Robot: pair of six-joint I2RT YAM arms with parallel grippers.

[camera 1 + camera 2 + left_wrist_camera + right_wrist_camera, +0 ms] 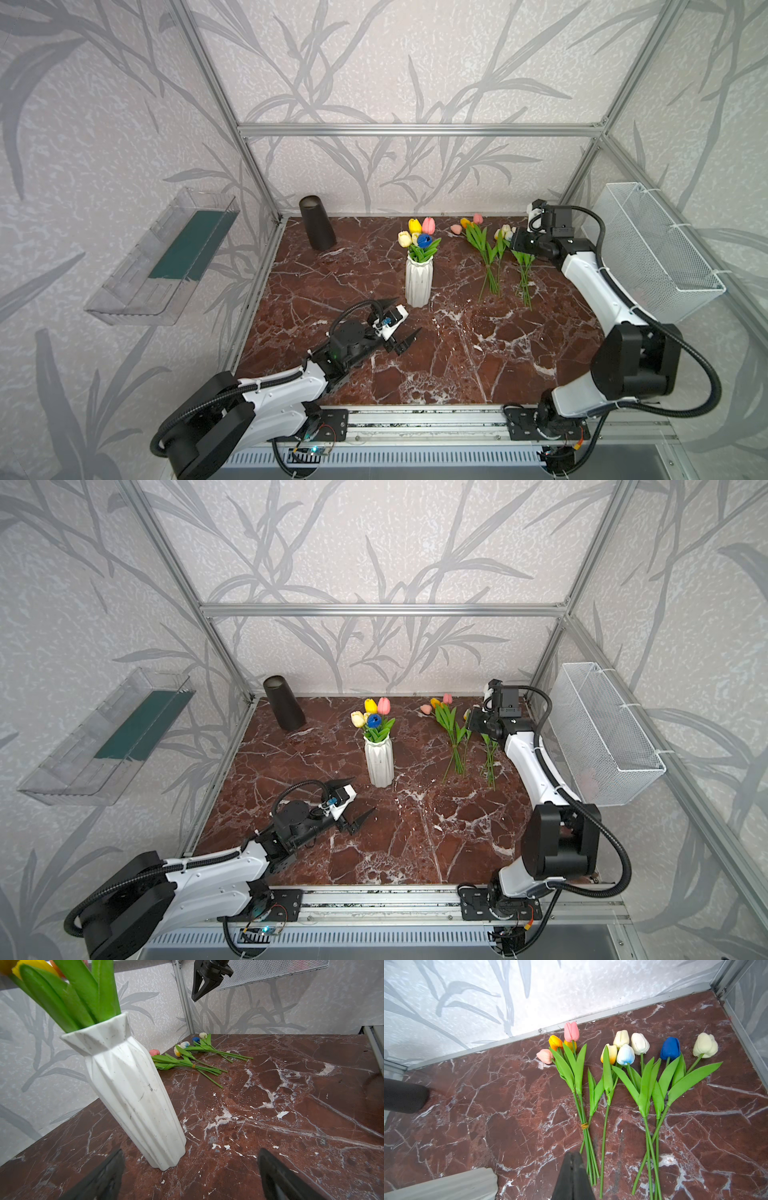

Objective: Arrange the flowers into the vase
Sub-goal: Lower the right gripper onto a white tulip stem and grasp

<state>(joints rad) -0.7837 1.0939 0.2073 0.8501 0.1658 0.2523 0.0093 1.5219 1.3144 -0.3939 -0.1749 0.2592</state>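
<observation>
A white faceted vase [419, 282] [378, 762] [128, 1093] stands mid-table and holds flowers [419, 237] with yellow, pink, cream and blue heads. More flowers lie flat at the back right: a bundle [571, 1068] [482, 245] tied with a yellow band, and loose ones [643, 1076] [523, 266] with cream, pale blue and dark blue heads. My left gripper [407, 316] [191, 1153] is open and empty, low on the table just in front of the vase. My right gripper [572, 1154] [514, 243] is shut on nothing and hangs above the lying flowers, beside the bundle's stem ends.
A black tapered cup [317, 224] [402, 1096] stands at the back left. A white wire basket [656, 245] hangs on the right wall and a clear plastic tray [166, 257] on the left wall. Aluminium frame posts [257, 174] edge the marble table [457, 365].
</observation>
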